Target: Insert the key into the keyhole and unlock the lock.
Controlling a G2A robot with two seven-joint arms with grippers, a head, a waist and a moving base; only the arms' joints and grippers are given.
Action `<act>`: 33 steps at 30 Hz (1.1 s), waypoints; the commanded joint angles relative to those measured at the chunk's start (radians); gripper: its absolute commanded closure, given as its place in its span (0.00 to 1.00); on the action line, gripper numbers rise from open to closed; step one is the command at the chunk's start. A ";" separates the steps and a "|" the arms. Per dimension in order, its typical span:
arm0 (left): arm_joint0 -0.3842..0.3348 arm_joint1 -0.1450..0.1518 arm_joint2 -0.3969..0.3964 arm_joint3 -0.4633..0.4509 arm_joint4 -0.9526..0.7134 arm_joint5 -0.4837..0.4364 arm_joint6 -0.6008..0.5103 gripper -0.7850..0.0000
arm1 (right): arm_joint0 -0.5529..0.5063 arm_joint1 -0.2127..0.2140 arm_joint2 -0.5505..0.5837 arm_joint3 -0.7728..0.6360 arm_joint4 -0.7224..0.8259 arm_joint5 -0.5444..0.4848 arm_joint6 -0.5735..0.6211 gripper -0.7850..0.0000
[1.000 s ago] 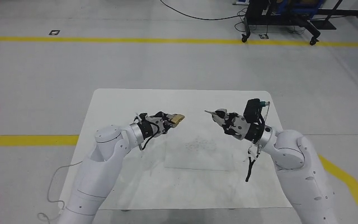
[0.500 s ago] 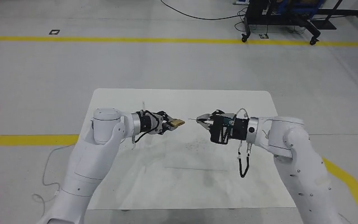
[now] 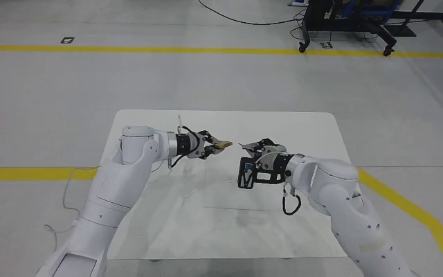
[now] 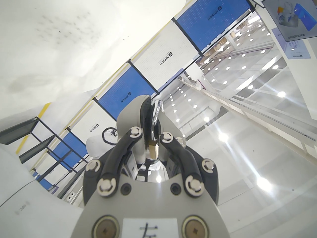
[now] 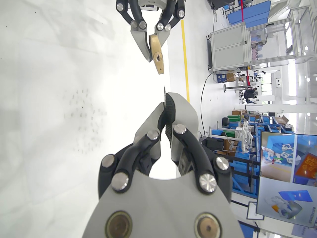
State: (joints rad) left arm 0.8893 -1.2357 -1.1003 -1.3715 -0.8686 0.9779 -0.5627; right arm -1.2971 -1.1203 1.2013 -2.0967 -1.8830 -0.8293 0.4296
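Note:
My left gripper (image 3: 212, 146) is shut on a brass padlock (image 3: 222, 145), held above the white table (image 3: 152, 228). In the right wrist view the padlock (image 5: 157, 54) faces me with its keyhole (image 5: 157, 56) in sight, pinched between the left gripper's fingers (image 5: 145, 46). My right gripper (image 5: 165, 101) is shut on a thin key (image 5: 165, 91), whose blade sticks out toward the padlock with a short gap between them. In the top view the right gripper (image 3: 243, 147) sits just right of the padlock. The left wrist view shows the padlock's shackle (image 4: 156, 115) between the left gripper's fingers (image 4: 133, 120).
The table bears faint dark speckles (image 5: 84, 120) near its middle. A yellow floor line (image 3: 208, 50) runs beyond the far edge, and a black wheeled stand (image 3: 346, 24) is at the far right of the room.
Both wrists have rotated and drawn closer together. The right gripper with the key has swung in toward the padlock, and the gap between key and lock is smaller.

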 commanded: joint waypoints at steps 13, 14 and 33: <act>0.016 0.003 0.029 -0.045 0.012 -0.043 0.041 1.00 | 0.000 0.002 -0.042 -0.050 -0.020 -0.036 0.032 1.00; 0.019 0.004 0.029 -0.050 0.014 -0.047 0.042 1.00 | 0.000 0.002 -0.043 -0.049 -0.021 -0.038 0.034 1.00; 0.071 0.033 0.023 -0.137 0.081 -0.057 0.008 1.00 | 0.005 -0.003 -0.089 -0.056 -0.024 -0.028 0.110 1.00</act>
State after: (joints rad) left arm 0.9590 -1.2032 -1.0766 -1.5087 -0.7875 0.9212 -0.5542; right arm -1.2930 -1.1229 1.1137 -2.1495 -1.9079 -0.8564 0.5391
